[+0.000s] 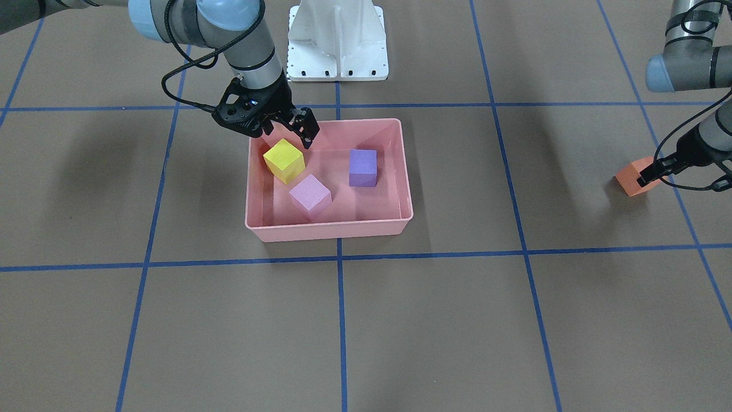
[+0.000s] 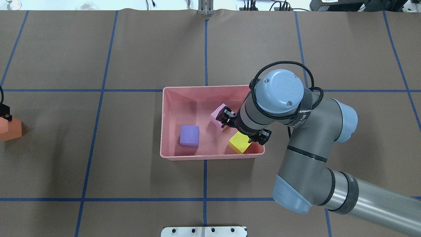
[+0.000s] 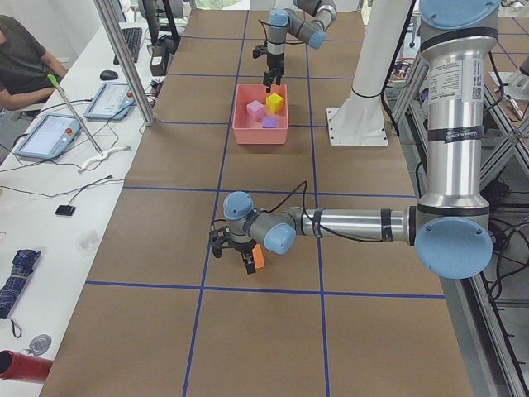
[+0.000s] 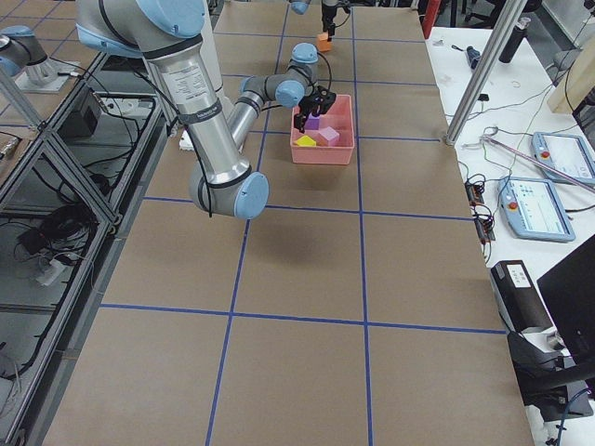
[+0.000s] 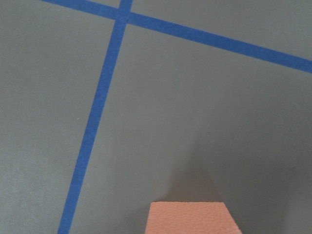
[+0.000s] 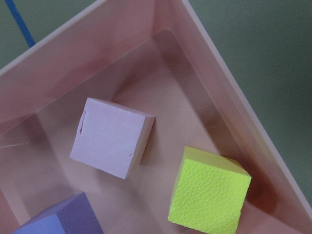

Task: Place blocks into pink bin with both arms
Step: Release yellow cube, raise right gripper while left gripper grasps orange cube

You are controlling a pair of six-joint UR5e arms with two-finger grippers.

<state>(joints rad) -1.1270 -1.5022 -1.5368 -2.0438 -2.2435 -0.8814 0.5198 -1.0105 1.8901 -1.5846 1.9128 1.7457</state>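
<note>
The pink bin (image 1: 331,232) stands mid-table. Inside it lie the yellow block (image 1: 283,160), the light pink block (image 1: 310,196) and the purple block (image 1: 363,167). My right gripper (image 1: 290,133) is open and empty; it hangs over the bin's corner just above the yellow block. The right wrist view looks down on the yellow block (image 6: 209,190), the pink block (image 6: 109,137) and the bin wall (image 6: 234,107). My left gripper (image 1: 652,171) is far off to the side, open above the orange block (image 1: 631,177), low over the table. The orange block also shows in the left wrist view (image 5: 190,219).
The white base pedestal (image 1: 337,40) stands behind the bin. Blue tape lines (image 1: 340,320) cross the brown table. In the exterior left view a side bench with tablets (image 3: 50,132) and a seated person (image 3: 25,58) lies along the table's left side.
</note>
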